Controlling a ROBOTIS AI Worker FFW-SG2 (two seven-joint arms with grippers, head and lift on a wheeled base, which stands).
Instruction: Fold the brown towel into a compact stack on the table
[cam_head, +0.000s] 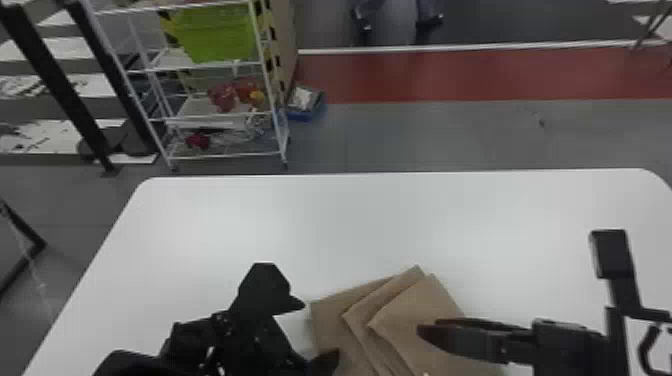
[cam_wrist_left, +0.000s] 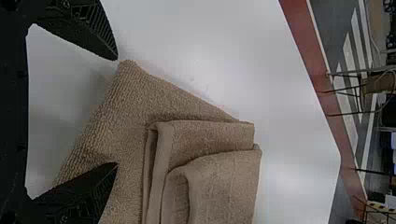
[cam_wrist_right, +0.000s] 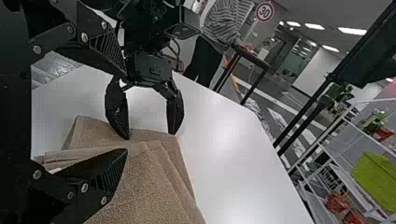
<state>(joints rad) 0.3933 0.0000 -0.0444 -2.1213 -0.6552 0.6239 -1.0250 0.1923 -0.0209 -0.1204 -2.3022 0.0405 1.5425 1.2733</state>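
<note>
Head view: brown towel (cam_head: 402, 317) lies in layers.

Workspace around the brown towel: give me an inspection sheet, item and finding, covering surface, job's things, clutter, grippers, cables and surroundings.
Surface: white tabletop, rounded far corners, smooth.
Job's things: brown towel on the tabletop, folded in layers whose edges fan out rather than line up.
Clutter: nothing seen on the tabletop.
Grippers: left gripper open, at a corner of the towel; right gripper open, at the towel; contact cannot be told.
Cables: a dark cable curves beside the left arm.
Surroundings: white rack with a green bin; red floor strip beyond the tabletop.
</note>
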